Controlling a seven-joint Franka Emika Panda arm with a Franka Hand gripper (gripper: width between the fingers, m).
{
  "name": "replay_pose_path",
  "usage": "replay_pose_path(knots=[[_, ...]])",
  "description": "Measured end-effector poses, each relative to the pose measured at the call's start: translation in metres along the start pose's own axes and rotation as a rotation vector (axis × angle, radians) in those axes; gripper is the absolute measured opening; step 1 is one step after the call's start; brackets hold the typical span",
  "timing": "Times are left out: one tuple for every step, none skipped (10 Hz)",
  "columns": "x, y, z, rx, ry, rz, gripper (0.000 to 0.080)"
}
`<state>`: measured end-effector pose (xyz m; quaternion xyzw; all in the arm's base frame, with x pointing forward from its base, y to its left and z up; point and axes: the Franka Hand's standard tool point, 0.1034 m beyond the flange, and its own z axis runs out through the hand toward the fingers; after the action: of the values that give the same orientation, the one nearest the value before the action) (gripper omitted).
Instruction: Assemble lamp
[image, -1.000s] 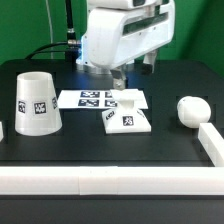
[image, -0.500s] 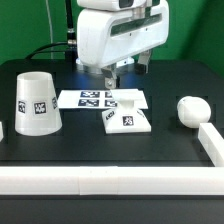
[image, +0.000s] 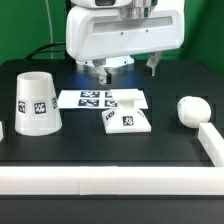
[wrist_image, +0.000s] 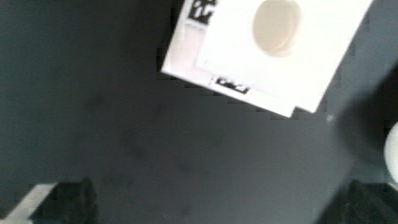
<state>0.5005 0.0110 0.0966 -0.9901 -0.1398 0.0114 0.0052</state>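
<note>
Black table (image: 100, 150), gripper (image: 127, 72) spread apart, base (wrist_image: 222, 65) cut off in blurred wrist view, possibly bulb (wrist_image: 391, 150) at edge

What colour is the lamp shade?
The shade is white with black-and-white square tags; the exterior view shows it best.

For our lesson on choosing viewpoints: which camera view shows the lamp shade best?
The exterior view. There the shade stands whole on the table, wide end down, with a tag facing the camera. The wrist view does not show the shade at all.
</note>
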Motion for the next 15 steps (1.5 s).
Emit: replay_pose_path(knots=[[0.001, -0.001, 0.0, 0.003, -0.001, 0.05, 0.0699], [0.001, -0.002, 0.0, 0.008, 0.0, 0.109, 0.0699], [0.001, -0.003, 0.0, 0.016, 0.0, 0.181, 0.0699], [0.001, -0.005, 0.001, 0.021, 0.003, 0.223, 0.0699], [-0.004, -0.006, 0.006, 0.019, 0.008, 0.213, 0.0699], [-0.011, -0.008, 0.011, 0.02, 0.005, 0.196, 0.0699], [-0.015, -0.009, 0.015, 0.018, 0.013, 0.179, 0.0699], [-0.02, -0.011, 0.02, 0.018, 0.017, 0.169, 0.0699], [-0.024, -0.012, 0.024, 0.019, 0.011, 0.169, 0.0699], [-0.027, -0.012, 0.029, 0.02, 0.01, 0.157, 0.0699], [-0.031, -0.012, 0.035, 0.021, 0.009, 0.148, 0.0699], [-0.034, -0.013, 0.039, 0.021, 0.01, 0.148, 0.0699], [-0.035, -0.014, 0.042, 0.022, 0.009, 0.145, 0.0699], [-0.037, -0.013, 0.046, 0.024, 0.008, 0.139, 0.0699], [-0.038, -0.012, 0.048, 0.026, 0.005, 0.138, 0.0699]])
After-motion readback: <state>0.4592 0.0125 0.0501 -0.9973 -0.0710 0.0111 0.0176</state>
